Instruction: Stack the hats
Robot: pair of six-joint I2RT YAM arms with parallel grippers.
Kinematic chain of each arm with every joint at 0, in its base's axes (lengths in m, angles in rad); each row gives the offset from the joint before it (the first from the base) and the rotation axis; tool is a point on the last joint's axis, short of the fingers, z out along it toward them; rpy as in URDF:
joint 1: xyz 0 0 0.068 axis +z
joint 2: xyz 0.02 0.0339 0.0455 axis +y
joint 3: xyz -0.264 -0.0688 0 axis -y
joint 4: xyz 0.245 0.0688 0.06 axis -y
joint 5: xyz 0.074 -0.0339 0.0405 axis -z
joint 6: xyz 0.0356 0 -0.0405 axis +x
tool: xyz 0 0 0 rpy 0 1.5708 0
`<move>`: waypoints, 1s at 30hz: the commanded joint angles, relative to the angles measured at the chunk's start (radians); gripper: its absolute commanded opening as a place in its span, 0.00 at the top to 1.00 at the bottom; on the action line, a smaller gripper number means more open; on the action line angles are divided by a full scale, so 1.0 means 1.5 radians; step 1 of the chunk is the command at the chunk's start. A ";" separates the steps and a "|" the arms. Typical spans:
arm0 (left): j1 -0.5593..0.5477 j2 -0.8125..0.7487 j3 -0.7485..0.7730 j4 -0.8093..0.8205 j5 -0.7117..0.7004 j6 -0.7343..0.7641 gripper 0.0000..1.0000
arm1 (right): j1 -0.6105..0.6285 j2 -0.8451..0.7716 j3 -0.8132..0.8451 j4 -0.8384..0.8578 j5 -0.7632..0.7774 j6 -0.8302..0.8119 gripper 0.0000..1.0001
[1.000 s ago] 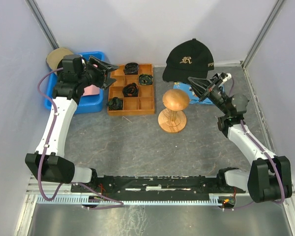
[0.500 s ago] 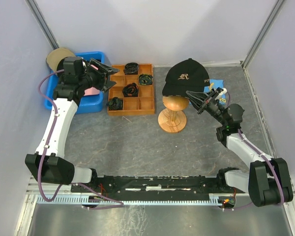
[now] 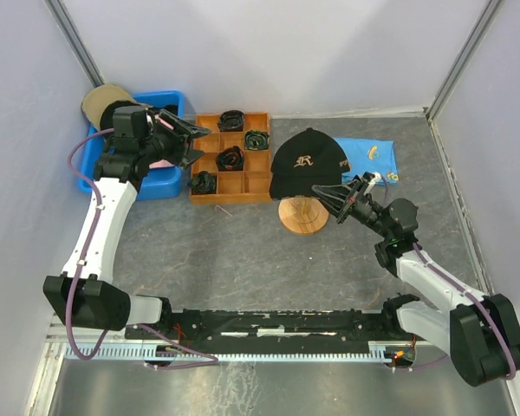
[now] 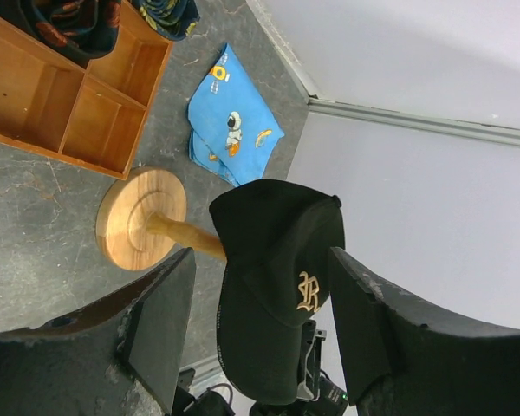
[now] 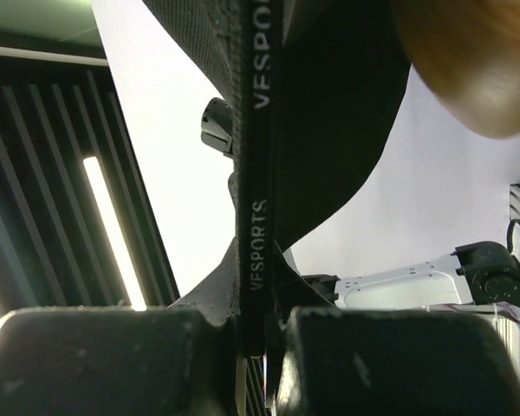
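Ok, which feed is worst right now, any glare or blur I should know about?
Right wrist: backlit, bright light strip glaring, black cap a near silhouette, wooden stand blurred. Left wrist: cap sharp, its own fingers dark, slightly soft. Top external: even light, sharp, faint shadows.

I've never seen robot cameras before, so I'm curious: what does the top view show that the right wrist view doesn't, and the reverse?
Only the top view: the wooden tray, the blue bin and the blue cloth. Only the right wrist view: white lettering on the black cap's inner band, pinched in the right pincer. Both: that cap and the wooden stand.
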 commanded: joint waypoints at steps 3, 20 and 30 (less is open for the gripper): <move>0.002 -0.034 0.001 0.011 0.003 0.046 0.31 | 0.003 -0.071 -0.038 -0.029 0.015 0.115 1.00; 0.003 -0.040 0.001 -0.006 0.002 0.070 0.31 | 0.003 -0.195 -0.113 -0.266 -0.076 -0.054 1.00; 0.003 -0.038 0.005 -0.016 -0.002 0.080 0.31 | 0.003 -0.225 -0.141 -0.362 -0.080 -0.128 0.67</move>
